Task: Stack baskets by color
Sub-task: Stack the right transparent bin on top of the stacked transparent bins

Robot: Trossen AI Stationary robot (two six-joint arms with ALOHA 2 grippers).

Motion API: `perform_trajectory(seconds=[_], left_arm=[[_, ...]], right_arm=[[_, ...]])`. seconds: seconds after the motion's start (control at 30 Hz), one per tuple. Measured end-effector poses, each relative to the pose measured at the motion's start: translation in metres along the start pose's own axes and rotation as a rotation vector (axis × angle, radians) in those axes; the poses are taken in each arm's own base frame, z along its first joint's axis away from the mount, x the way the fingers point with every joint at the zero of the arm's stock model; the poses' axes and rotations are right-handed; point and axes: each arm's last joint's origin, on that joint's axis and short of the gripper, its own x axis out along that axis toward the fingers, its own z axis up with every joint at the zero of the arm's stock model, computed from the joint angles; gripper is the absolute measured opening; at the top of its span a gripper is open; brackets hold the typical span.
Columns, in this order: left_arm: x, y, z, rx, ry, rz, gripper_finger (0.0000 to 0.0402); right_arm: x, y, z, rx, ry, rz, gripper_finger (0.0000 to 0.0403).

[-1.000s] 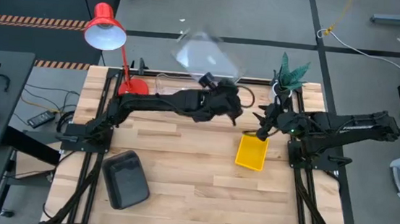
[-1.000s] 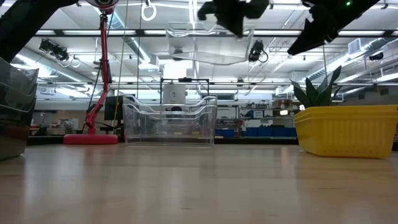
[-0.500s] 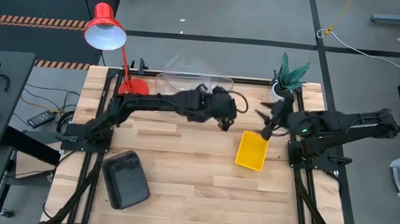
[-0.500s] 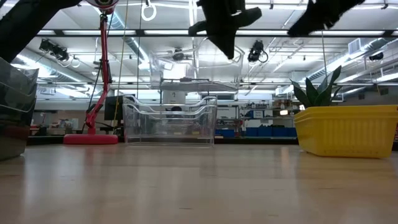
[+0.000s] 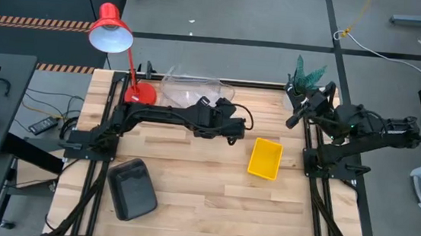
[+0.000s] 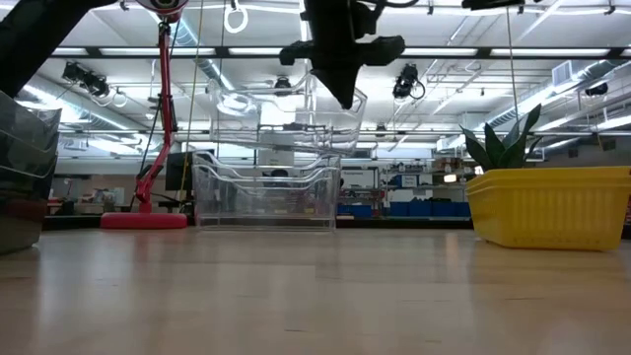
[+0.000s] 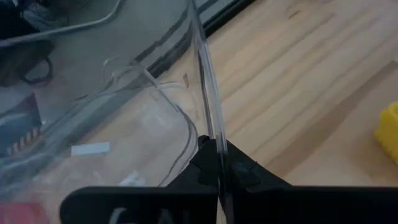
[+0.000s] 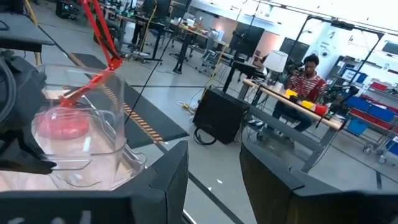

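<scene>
A clear basket (image 5: 188,93) hangs in my left gripper (image 5: 222,113) over the table's far edge, just above a stack of clear baskets (image 6: 266,192) that rests on the table. Whether the two touch I cannot tell. In the low view the held basket (image 6: 286,113) sits tilted under the dark fingers. A yellow basket (image 5: 265,159) rests on its base right of centre. A dark grey basket (image 5: 133,188) lies at the near left. My right gripper (image 5: 295,106) is raised at the far right, open and with nothing in it (image 8: 214,180). My left gripper pinches the clear basket's thin side wall at its rim (image 7: 210,140) between the two shut fingers. The fingers slant down toward the far edge. The basket extends beyond the fingers toward the far side, tilted, with its base over the clear stack.
A red desk lamp (image 5: 114,37) stands at the far left corner and a small potted plant (image 5: 306,74) at the far right. More grey baskets (image 6: 25,177) show at the low view's left edge. A person (image 8: 305,78) sits at a desk in the room beyond.
My left gripper has sunk, moved back toward the near side and tipped downward, bringing the clear basket from high in the air down over the clear stack. My right gripper has risen and drawn back toward the table's right edge, away from the yellow basket.
</scene>
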Motion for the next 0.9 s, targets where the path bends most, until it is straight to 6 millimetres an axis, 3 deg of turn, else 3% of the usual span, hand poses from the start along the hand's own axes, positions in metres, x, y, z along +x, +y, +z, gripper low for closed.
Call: perform_trajectory(seconds=[0.17,0.33,0.5,0.9], left_arm=[[-0.004,0.005,0.000,-0.050,0.011,0.009,0.0001],[-0.007,0.011,0.000,-0.035,0.006,0.056,0.0002],[-0.019,0.036,0.015,-0.122,-0.039,0.085,0.0002],[0.024,0.065,0.038,-0.335,0.004,0.102,0.0002]], right_arm=[[0.000,0.000,0.000,-0.026,0.002,-0.007,0.0150],[-0.001,-0.004,-0.003,-0.066,0.052,-0.132,0.0150],[-0.001,-0.005,-0.006,-0.082,0.081,-0.196,0.0150],[-0.002,-0.006,-0.006,-0.132,0.082,-0.186,0.0150]])
